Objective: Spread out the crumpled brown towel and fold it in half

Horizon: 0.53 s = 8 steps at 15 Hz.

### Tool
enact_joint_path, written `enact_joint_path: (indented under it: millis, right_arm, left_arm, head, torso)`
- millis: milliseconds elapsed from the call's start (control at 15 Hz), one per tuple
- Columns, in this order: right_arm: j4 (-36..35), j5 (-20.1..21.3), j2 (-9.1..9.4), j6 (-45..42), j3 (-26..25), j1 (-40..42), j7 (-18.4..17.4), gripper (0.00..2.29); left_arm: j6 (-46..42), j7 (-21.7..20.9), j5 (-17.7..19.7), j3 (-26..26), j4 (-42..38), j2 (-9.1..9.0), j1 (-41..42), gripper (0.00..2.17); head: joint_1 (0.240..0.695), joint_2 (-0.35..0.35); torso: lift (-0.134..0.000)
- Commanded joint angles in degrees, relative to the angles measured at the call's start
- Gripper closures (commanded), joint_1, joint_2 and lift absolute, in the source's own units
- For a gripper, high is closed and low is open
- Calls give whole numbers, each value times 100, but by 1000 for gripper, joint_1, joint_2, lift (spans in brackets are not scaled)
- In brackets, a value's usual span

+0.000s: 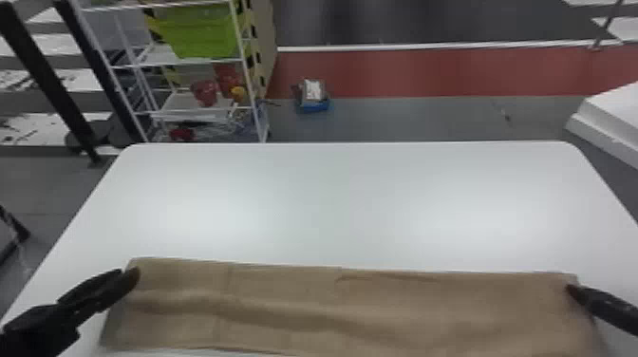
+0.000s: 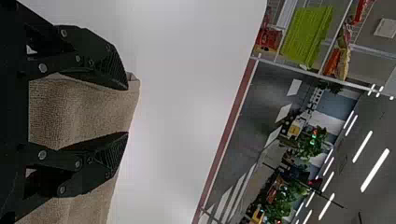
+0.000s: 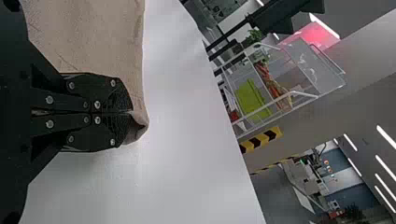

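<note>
The brown towel (image 1: 304, 308) lies as a long wide strip across the table's near part, with a few soft wrinkles. At its left far corner is my left gripper (image 1: 130, 275); at its right far corner is my right gripper (image 1: 572, 289). In the left wrist view the left gripper (image 2: 127, 111) stands open, with towel (image 2: 79, 112) between and behind its fingers. The right wrist view has the right gripper (image 3: 133, 112) shut on the corner of the towel (image 3: 102, 37), a small flap of cloth poking out past the fingertips.
The white table (image 1: 332, 204) stretches beyond the towel to its far edge. Past it stand a wire shelf (image 1: 190, 64) with a green bin (image 1: 204, 35), a small blue box (image 1: 313, 102) on the floor, and a white object (image 1: 612, 118) at the right.
</note>
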Motion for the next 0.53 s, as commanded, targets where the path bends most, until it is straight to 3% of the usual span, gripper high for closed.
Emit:
enact_joint_path:
  millis: [0, 267, 333, 467]
  right_arm:
    - [0, -7, -4, -23, -10, 13, 15, 1663]
    - [0, -16, -12, -41, -36, 22, 23, 1663]
    - [0, -25, -12, -58, -36, 31, 23, 1663]
    - [18, -43, -12, -76, -54, 40, 23, 1663]
  left_arm:
    - [8, -22, -118, -50, 84, 56, -52, 228]
    - [202, -224, -127, -68, 102, 74, -79, 380]
    - [202, -215, -136, -121, 119, 74, -87, 539]
    - [202, -224, -136, -138, 163, 74, -122, 643]
  head:
    - [695, 87]
    - [695, 83]
    - [695, 78]
    - [695, 67]
  torso:
    - [-124]
    - [-124]
    - [-124]
    - [-124]
